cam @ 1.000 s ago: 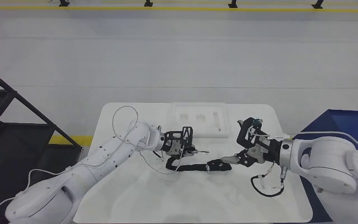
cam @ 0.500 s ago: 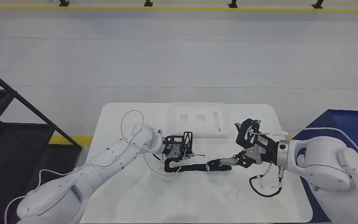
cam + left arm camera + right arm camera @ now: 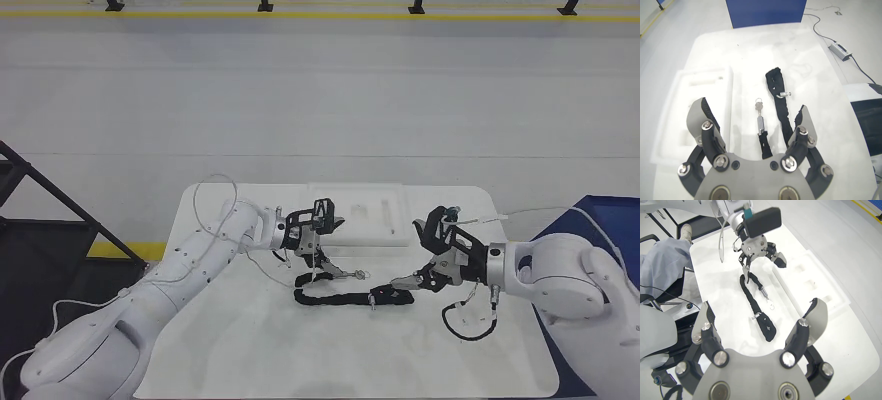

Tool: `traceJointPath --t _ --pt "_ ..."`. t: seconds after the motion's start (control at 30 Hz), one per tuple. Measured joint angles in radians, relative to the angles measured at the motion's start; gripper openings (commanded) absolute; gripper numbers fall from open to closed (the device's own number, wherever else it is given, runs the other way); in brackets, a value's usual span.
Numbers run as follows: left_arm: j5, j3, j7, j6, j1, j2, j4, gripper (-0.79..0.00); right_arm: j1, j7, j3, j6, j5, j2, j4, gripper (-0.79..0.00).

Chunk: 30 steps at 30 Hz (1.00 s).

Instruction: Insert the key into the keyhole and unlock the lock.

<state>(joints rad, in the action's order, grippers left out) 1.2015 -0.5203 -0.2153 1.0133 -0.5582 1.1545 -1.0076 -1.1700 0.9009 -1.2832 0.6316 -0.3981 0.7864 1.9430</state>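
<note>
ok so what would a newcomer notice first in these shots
The black sleeved lock lies across the middle of the white table, a key stuck in its silver cylinder and its pin end lying apart. Both claws hang open near it: the left claw by the cylinder end, the right claw by the pin end.

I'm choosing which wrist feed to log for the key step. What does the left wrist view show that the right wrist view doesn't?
The left wrist view adds a blue panel and a power adapter with its cable. The right wrist view adds the open right tool. Both share the open left tool, the key sitting in the lock cylinder, the black sleeved chain, its pin end lying apart from the cylinder, and the foam tray.
</note>
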Motion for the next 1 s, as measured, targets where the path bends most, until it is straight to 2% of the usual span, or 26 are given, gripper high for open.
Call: traceJointPath --t 0.1,0.33,0.5,0.67,1.0 --pt "-0.053 -0.021 -0.068 -0.001 0.021 -0.016 -0.013 0.000 0.031 -0.010 0.013 0.028 0.009 0.003 -0.038 0.000" --pt "-0.128 -0.006 -0.087 -0.001 0.136 -0.056 -0.025 0.000 0.122 -0.073 0.042 0.158 0.030 0.013 -0.156 0.000" --pt "-0.222 0.052 -0.057 -0.001 0.235 -0.075 -0.008 0.000 0.213 -0.135 0.065 0.283 0.050 0.023 -0.265 0.000" --pt "-0.325 0.137 0.008 -0.001 0.334 -0.079 0.015 0.000 0.304 -0.165 0.076 0.362 0.093 0.028 -0.360 0.000" --pt "-0.516 0.280 0.015 -0.001 0.461 -0.079 0.063 0.000 0.478 -0.151 0.154 0.381 0.161 0.045 -0.471 0.000"
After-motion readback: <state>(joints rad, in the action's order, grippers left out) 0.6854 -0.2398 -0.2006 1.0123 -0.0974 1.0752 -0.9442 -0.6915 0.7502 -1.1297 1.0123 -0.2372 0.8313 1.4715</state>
